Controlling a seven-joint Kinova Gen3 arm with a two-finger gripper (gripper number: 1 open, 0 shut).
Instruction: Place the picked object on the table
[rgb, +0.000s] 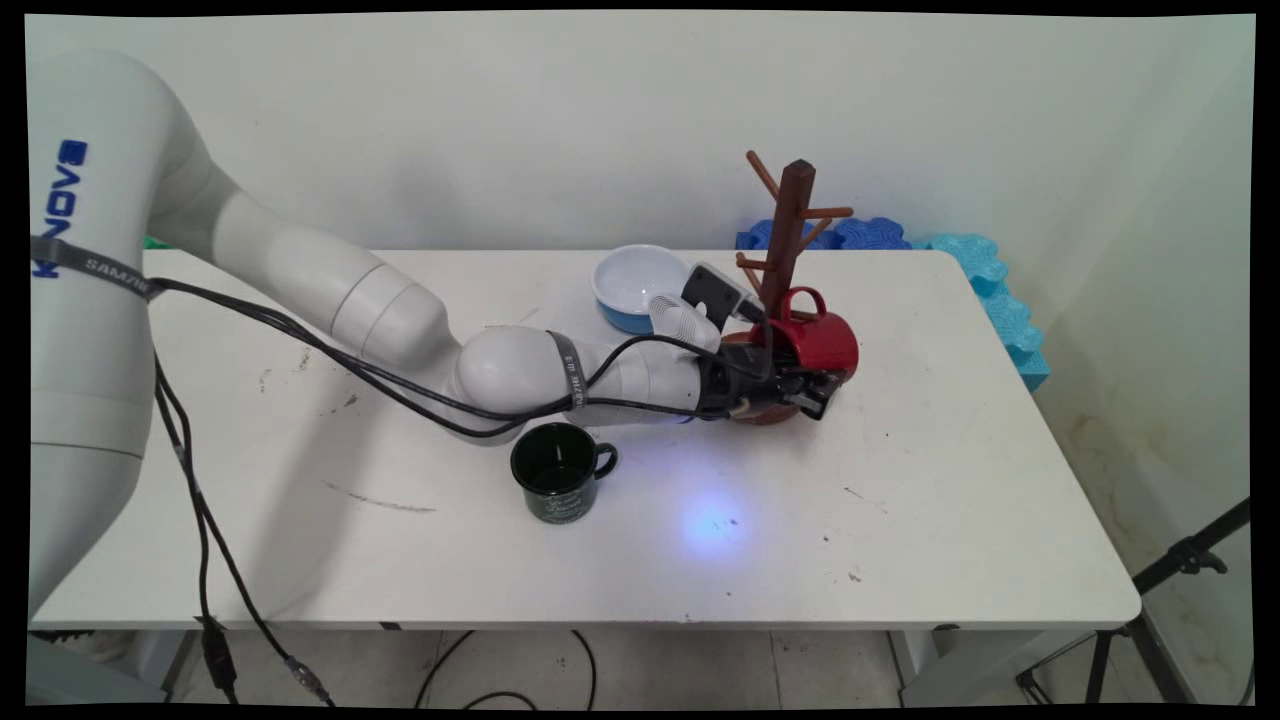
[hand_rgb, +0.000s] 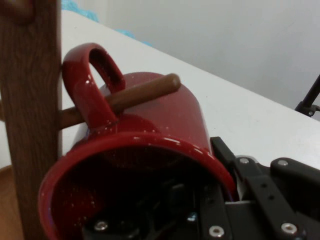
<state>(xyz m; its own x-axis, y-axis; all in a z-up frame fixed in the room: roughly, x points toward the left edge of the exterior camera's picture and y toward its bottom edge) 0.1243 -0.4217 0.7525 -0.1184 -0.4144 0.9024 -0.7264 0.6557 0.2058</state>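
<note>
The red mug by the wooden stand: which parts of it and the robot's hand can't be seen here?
- Gripper fingertips: hand view, one finger is inside the red mug, its tip lost in the dark interior.
- Mug's base: both views, turned away.
- Mug tree foot: main view, covered by mug and gripper.
- Tree's top: hand view, cut off by the edge.

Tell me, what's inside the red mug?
One gripper finger reaches inside the red mug, gripping its rim. A wooden peg passes through the handle. The mug's bottom is dark and hidden.
</note>
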